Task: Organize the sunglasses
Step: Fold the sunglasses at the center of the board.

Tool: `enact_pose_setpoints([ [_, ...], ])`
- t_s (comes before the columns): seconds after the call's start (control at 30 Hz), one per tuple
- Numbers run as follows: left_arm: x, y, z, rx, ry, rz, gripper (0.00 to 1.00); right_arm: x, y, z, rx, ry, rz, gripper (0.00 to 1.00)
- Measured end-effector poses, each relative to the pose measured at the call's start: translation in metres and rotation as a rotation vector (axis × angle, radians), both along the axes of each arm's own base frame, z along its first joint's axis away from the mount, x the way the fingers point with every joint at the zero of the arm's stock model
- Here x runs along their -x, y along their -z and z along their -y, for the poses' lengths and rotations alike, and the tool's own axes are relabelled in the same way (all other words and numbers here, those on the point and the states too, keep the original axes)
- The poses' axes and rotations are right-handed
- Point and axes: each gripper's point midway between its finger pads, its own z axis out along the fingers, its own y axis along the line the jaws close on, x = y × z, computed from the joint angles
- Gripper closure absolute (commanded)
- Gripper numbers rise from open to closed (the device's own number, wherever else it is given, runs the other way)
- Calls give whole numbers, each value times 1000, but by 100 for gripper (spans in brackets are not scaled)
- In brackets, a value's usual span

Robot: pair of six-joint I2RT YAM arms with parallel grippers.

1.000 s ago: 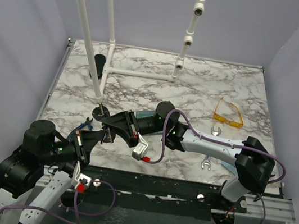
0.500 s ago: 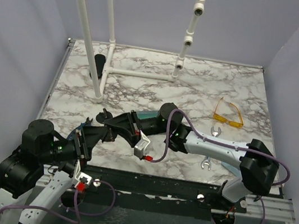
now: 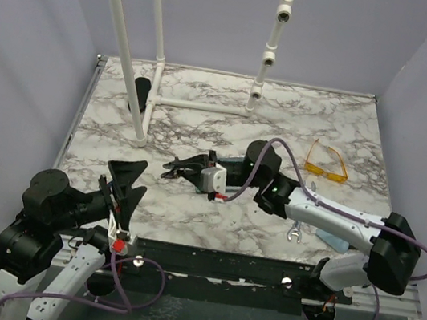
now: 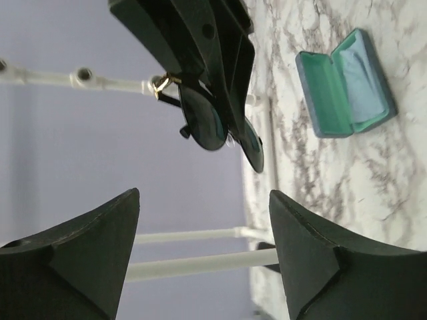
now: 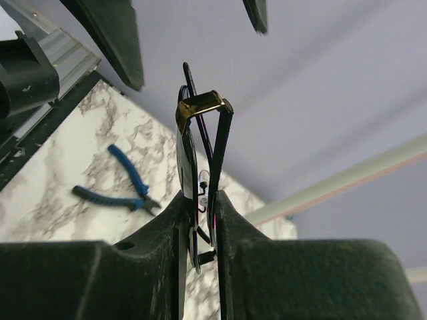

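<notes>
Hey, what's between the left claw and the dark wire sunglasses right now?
Nothing. In the top view only bare marble table shows between the open left claw and the dark wire sunglasses, pinched in the right claw.

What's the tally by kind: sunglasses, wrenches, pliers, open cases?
Sunglasses: 2 (yellow pair, dark wire pair in right claw)
Wrenches: 1
Pliers: 1
Open case: 1
Total: 5
</notes>
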Motion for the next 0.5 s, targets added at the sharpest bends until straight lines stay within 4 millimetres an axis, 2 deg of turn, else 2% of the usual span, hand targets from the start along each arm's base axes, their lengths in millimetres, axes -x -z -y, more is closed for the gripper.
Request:
enact_pose_setpoints([
  [0.2,-13,6,5,242,-116,-369,23,-15,13,39,138,118,-306,82],
  [0.33,-22,16,22,410,-158,-722,27,-11,33,59,250,169,-506,81],
  [0.5,-27,16,45,558,-147,-1034,32,-1,55,76,427,216,-749,81],
])
